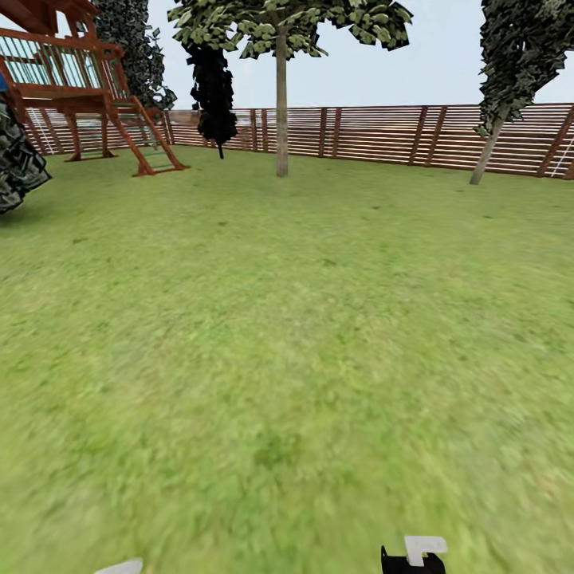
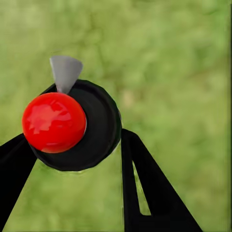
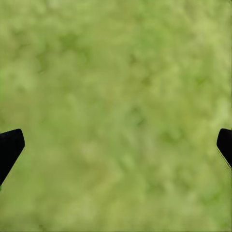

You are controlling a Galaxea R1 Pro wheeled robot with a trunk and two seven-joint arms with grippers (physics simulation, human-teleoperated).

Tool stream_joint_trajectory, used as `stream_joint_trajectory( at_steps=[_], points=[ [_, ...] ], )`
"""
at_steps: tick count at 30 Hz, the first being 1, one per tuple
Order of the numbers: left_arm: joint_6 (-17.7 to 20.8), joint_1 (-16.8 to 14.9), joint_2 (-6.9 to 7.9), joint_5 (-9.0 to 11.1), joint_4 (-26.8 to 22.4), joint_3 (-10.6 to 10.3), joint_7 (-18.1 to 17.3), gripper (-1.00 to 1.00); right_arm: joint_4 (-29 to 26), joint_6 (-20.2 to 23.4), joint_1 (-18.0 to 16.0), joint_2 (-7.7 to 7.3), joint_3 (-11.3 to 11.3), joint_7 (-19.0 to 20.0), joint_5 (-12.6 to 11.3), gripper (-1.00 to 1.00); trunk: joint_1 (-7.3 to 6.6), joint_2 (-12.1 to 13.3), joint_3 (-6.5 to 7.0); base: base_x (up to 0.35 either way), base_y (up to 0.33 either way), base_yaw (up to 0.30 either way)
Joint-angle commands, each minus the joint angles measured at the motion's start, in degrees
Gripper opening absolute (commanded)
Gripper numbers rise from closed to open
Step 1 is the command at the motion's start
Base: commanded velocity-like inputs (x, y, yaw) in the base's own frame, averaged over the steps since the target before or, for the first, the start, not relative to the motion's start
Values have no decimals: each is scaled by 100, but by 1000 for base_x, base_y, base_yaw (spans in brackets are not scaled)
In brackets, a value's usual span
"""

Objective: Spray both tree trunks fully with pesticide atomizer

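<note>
The pesticide atomizer, a dark round bottle with a glossy red top and a grey nozzle, sits between the two black fingers of my left gripper, which is shut on it above the grass. My right gripper is open, its black fingertips far apart over bare lawn. One tree with green-white foliage stands ahead in the garden, and its straight grey-tan tree trunk rises from the lawn in front of the fence. No white specks of pesticide show on it.
A brown slat fence closes the far side of the lawn. A red-brown wooden play frame stands at the far left beside a dark narrow tree. A dark-leaved tree with a leaning trunk is at the far right.
</note>
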Motion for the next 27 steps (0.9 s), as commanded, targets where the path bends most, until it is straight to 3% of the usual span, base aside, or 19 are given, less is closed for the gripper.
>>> stream_joint_trajectory(
  at_steps=[1, 27],
  points=[
    [-21, -4, 0, 17, 6, -1, 6, -100, 3, -17, -3, 0, 51, -8, -59, 100, 3, -2, -4, 340, 0, 0],
    [-21, -4, 0, 16, 6, 1, 6, -100, 3, -17, -3, 7, 53, -8, -59, 100, 3, -2, -4, 340, 0, 0]
  ],
)
